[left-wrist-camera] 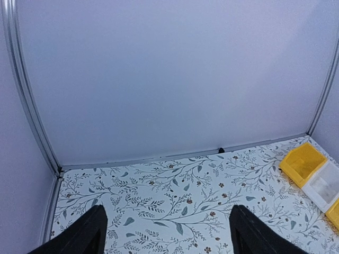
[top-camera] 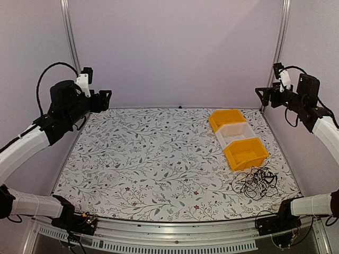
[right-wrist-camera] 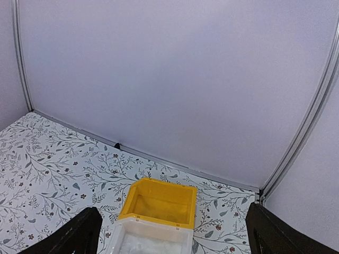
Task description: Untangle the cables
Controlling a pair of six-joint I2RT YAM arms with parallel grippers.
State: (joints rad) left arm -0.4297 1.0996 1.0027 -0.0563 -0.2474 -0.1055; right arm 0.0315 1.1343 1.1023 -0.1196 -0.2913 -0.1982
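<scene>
Two yellow bins (top-camera: pixel 228 117) (top-camera: pixel 245 153) flank one white bin (top-camera: pixel 233 133) beside tangled cables (top-camera: pixel 256 182).

The cables (top-camera: pixel 256 182) are black and white, two bins (top-camera: pixel 245 153) yellow, table (top-camera: pixel 143 159) grey-floral.

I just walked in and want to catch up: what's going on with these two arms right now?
Nothing is being handled at this moment. Both arms are raised above the table, and the left pincer and right pincer are open and empty. The cables lie in one tangled heap at the near right of the table, just in front of a row of three bins: yellow, white, yellow. The untangling has not yet begun.
</scene>
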